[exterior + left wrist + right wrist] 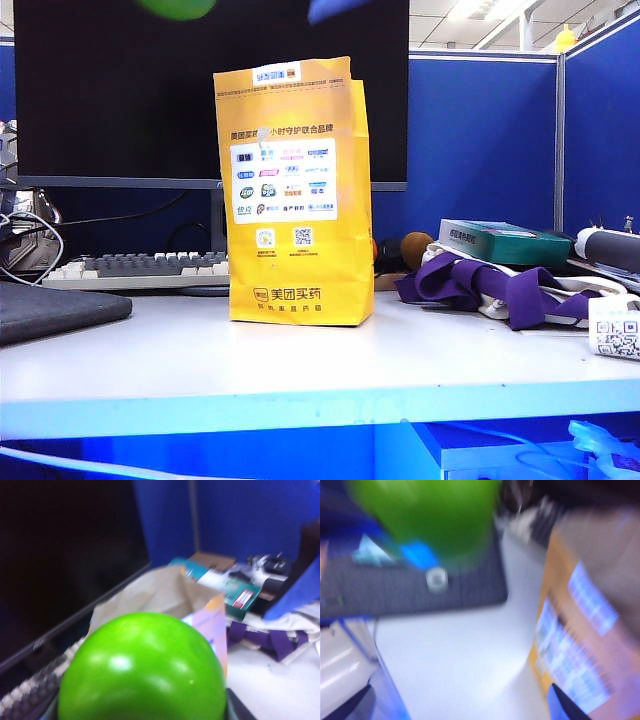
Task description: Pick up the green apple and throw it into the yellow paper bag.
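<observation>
The yellow paper bag (298, 195) stands upright in the middle of the table. In the left wrist view its open mouth (165, 592) lies just beyond the green apple (142, 670). My left gripper (142, 707) is shut on that apple, and dark finger edges (236, 709) show at its sides. In the exterior view only the apple's underside (178, 7) shows at the top edge, above and left of the bag. My right gripper (460, 700) is open and empty, beside the bag's printed face (580, 645), in a blurred picture. A blue part (335, 8) shows above the bag.
A black monitor (120, 90) and a keyboard (140, 268) stand behind the bag. A dark pad (55, 310) lies at the left. A teal box (505, 240), a purple strap (480, 285) and other clutter lie at the right. Blue partitions (480, 140) close the back.
</observation>
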Controlling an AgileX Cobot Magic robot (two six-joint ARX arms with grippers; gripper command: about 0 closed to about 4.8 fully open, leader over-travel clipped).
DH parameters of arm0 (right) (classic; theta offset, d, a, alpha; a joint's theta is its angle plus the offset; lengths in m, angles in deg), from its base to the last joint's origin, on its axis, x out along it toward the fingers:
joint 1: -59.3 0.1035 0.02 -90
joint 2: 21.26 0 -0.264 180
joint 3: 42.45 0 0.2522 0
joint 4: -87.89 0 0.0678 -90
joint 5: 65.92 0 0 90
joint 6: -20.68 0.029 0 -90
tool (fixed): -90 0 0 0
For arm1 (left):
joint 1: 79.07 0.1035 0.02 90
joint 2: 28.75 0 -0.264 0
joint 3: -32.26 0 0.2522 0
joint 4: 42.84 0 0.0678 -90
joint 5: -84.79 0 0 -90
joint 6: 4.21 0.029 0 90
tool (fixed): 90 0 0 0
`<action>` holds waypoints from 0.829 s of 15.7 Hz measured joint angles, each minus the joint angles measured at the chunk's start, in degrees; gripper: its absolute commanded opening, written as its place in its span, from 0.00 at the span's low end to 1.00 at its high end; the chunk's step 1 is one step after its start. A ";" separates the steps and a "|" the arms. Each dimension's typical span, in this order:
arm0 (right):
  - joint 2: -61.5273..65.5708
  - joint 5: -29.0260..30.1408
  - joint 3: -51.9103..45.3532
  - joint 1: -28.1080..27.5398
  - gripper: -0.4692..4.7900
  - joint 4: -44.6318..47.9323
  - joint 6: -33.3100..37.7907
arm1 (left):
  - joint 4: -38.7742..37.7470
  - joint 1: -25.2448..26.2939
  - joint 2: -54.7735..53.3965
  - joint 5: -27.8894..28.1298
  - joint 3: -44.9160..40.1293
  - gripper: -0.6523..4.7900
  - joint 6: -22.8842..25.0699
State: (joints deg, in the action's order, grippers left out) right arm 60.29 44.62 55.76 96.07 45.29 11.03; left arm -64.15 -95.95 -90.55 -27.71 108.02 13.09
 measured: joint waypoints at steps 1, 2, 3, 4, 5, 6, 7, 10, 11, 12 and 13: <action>-1.90 0.02 0.61 -0.37 1.00 -0.11 -0.09 | 1.55 0.02 -1.22 -0.31 0.00 0.43 0.00; -3.69 0.04 1.01 -0.46 1.00 -0.15 -0.09 | 3.15 0.07 -2.78 -0.42 0.00 0.43 0.00; -4.87 0.02 1.05 -0.52 1.00 -0.20 -0.09 | 4.90 0.07 -4.31 -0.46 -0.02 0.43 -0.02; -6.67 0.00 1.05 -0.61 1.00 -0.79 -0.09 | 8.15 0.04 -6.51 -1.70 -0.02 0.43 -0.37; -8.02 0.02 1.05 -0.61 1.00 -1.60 -0.07 | 11.43 0.04 -8.33 -3.17 -0.02 0.43 -1.51; -8.92 0.00 1.05 -0.61 1.00 -3.69 -0.07 | 15.58 0.04 -10.62 -4.07 0.26 0.43 -3.52; -8.96 -0.04 1.05 -0.61 1.00 -4.98 -0.09 | 15.74 0.04 -12.35 -4.31 1.75 0.43 -4.00; -8.90 -0.26 1.03 -0.63 1.00 -8.63 -0.13 | 16.68 0.07 -16.83 -6.36 8.04 0.43 -4.68; -8.87 -0.26 1.03 -0.61 1.00 -9.09 -0.31 | 17.64 0.02 -20.63 -6.93 13.94 0.43 -6.71; -8.87 -0.26 1.03 -0.61 1.00 -9.16 -0.31 | 17.59 0.04 -23.04 -7.48 17.11 0.43 -7.87; -8.87 -0.26 1.03 -0.61 1.00 -9.18 -0.31 | 16.63 0.07 -24.76 -8.00 18.95 0.43 -8.52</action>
State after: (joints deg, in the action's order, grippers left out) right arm 51.42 44.35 56.78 95.46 36.11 10.72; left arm -47.52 -95.89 -115.32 -35.71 126.97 4.57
